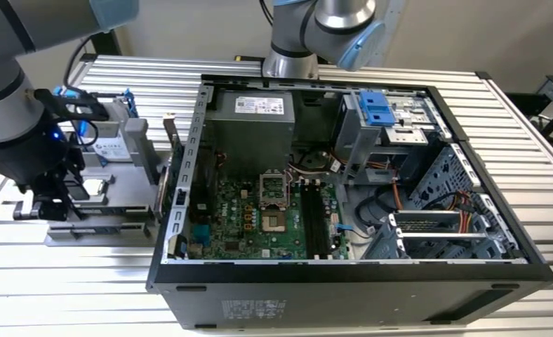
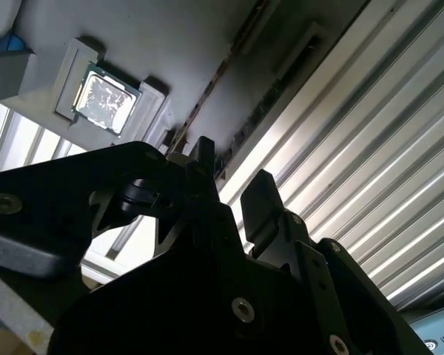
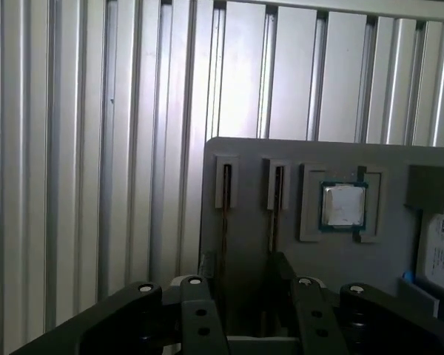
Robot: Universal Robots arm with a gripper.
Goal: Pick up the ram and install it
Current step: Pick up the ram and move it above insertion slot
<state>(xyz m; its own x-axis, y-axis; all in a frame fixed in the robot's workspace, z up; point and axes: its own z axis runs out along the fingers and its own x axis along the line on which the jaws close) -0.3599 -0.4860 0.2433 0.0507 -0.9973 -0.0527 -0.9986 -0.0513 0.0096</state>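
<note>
Exterior view: bright, even room light; soft shadow inside the computer case (image 1: 351, 281).
Second wrist view: hand (image 2: 233, 171) backlit, near black; glare on processor chip (image 2: 107, 100) and tabletop (image 2: 370, 148) slats.
First wrist view: dimmer, grey.

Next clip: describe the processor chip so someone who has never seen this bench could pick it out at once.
Beside the open computer case, a grey holder block lies on the ribbed metal table. The processor chip sits in a square recess of that block, next to two long narrow slots. It alone is square, flat and shiny silver, with a thin greenish rim.
</note>
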